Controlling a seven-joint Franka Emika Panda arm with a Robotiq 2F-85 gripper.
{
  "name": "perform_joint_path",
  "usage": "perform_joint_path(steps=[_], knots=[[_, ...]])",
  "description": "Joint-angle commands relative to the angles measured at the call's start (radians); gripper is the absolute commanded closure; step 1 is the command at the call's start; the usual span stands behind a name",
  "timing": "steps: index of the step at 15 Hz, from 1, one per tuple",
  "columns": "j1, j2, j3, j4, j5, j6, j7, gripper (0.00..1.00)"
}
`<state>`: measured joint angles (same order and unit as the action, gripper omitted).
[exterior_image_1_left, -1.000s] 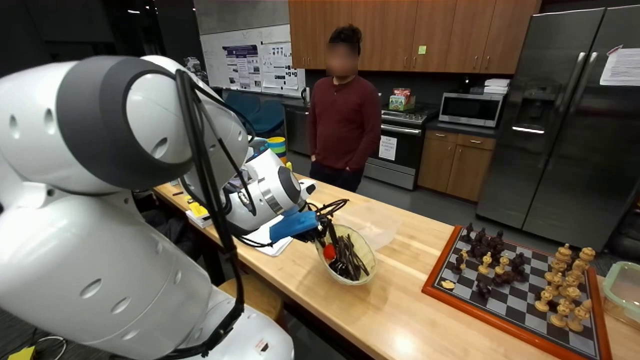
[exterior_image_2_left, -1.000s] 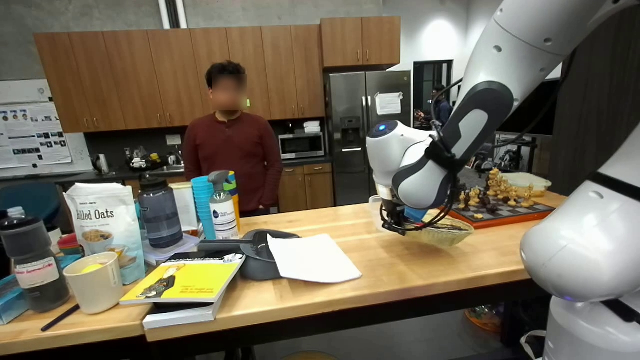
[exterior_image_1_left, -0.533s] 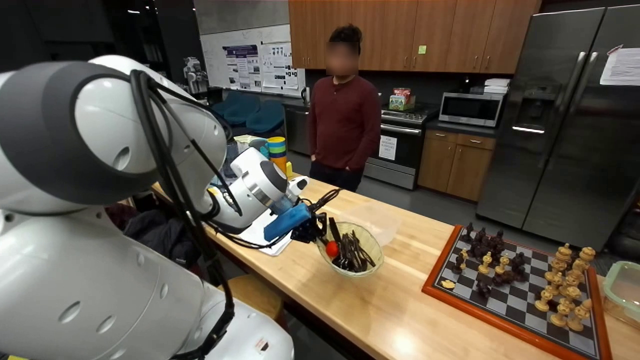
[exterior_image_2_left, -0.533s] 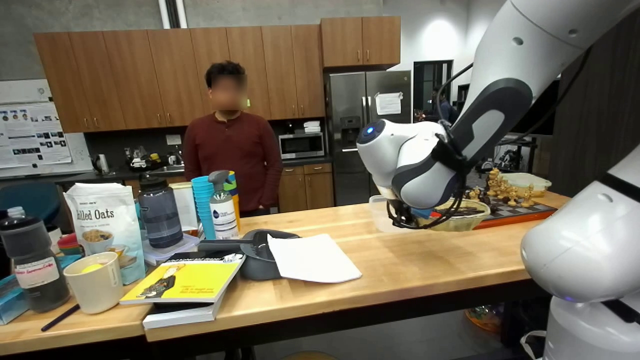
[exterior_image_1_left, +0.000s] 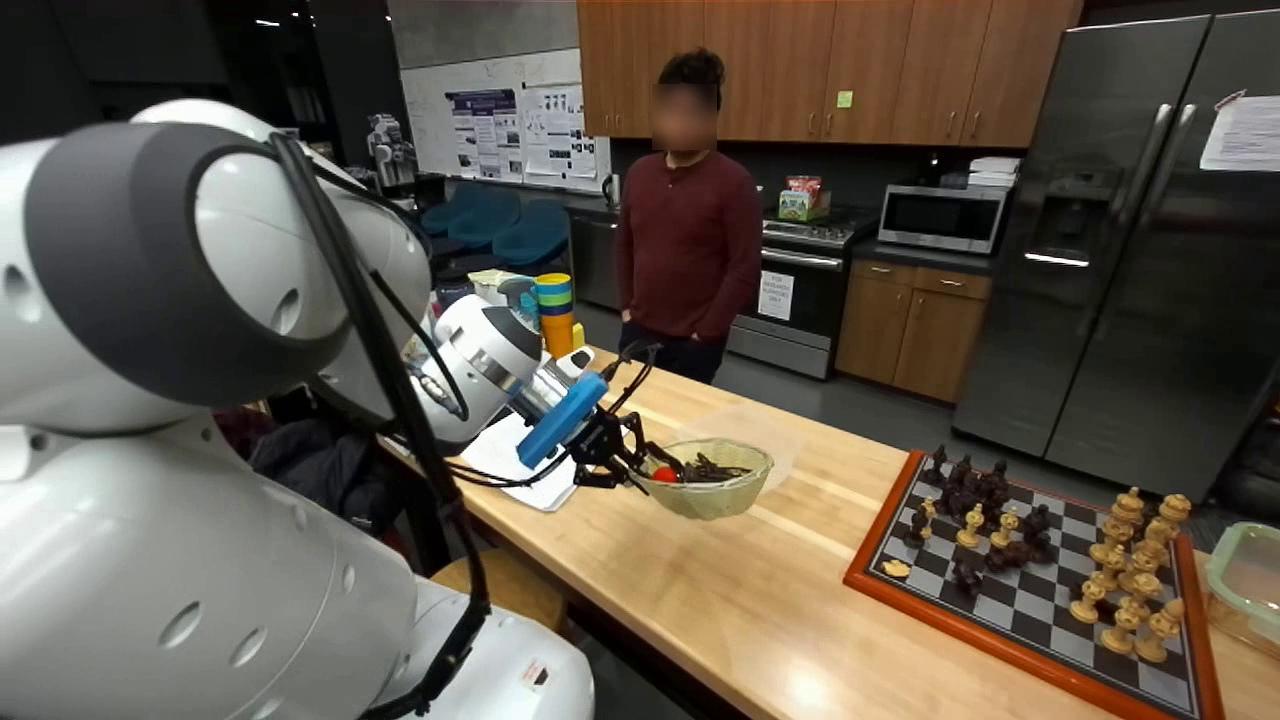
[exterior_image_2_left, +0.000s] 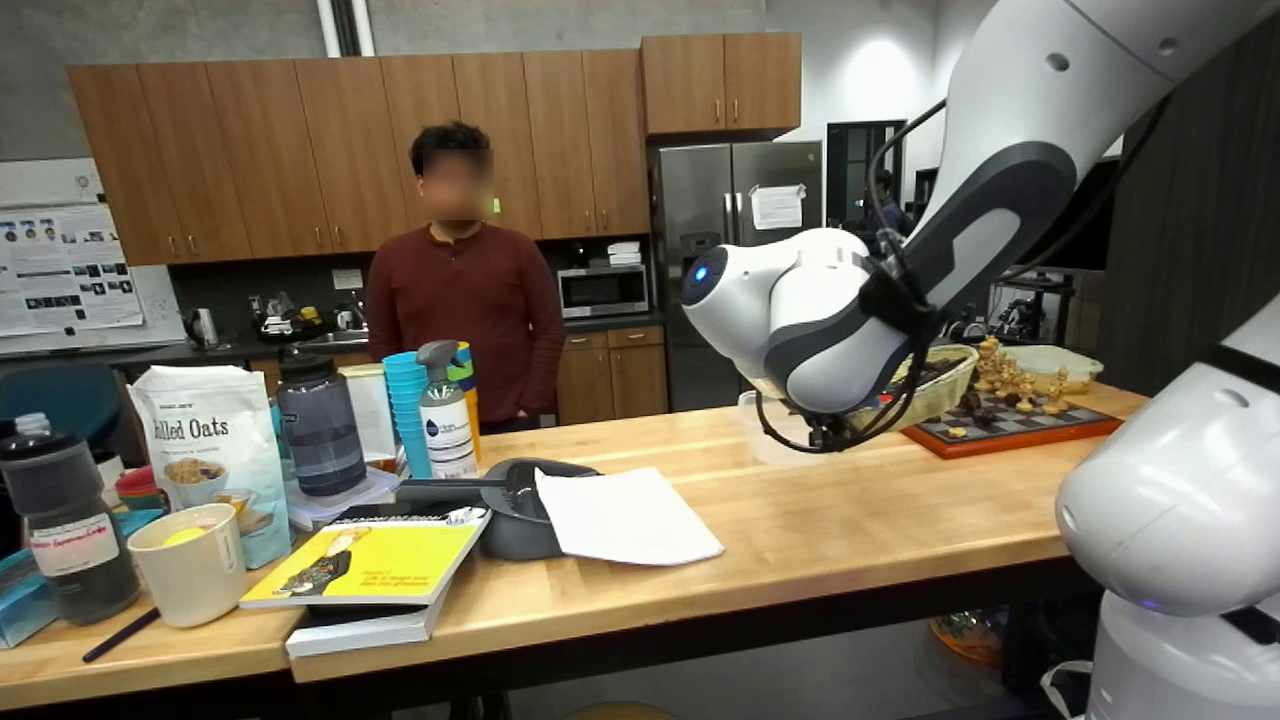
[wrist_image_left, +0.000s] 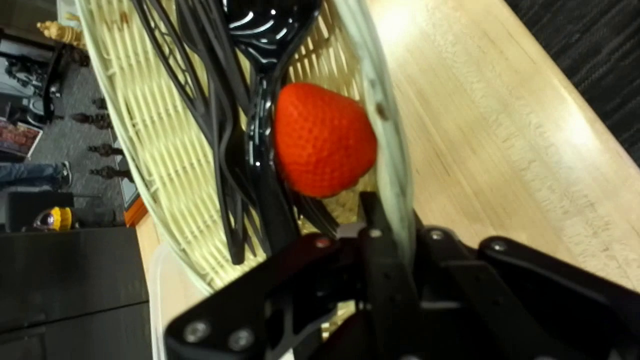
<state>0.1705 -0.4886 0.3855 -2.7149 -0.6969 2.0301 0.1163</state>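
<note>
- the pale woven basket (exterior_image_2_left: 935, 400) is held tilted at the wooden table (exterior_image_2_left: 800, 520), going by an exterior view; whether its base is touching the top can't be told.
- its rim (wrist_image_left: 393, 175) is pinched by the gripper (wrist_image_left: 395, 220), with the wall passed between the fingers in the wrist view.
- inside, a red strawberry (wrist_image_left: 325, 142) is tucked up near the gripped side, right beside a glossy black spoon (wrist_image_left: 262, 145); thin dark utensils (wrist_image_left: 212, 100) are piled next to that.
- a chessboard (exterior_image_1_left: 930, 612) is seen apart from it on the same table.
- handling guess: light, fairly stiff weave, a bit springy when squeezed. the load's loose though, so some twist at the grip should be expected.
- the thick rim is pretty much the spot to be gripped; slick utensils could slide if it's tipped, and the strawberry could get bruised.
</note>
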Motion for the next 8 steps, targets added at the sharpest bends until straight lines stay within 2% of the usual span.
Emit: perform_joint_path(steps=[1,4,8], knots=[[0.063,0.035,-0.050,0.061,-0.050,-0.034,-0.177,0.98],[0.097,0.060,-0.079,0.094,-0.065,-0.018,-0.327,0.98],[0.122,0.091,-0.100,0.130,-0.080,-0.012,-0.457,0.98]])
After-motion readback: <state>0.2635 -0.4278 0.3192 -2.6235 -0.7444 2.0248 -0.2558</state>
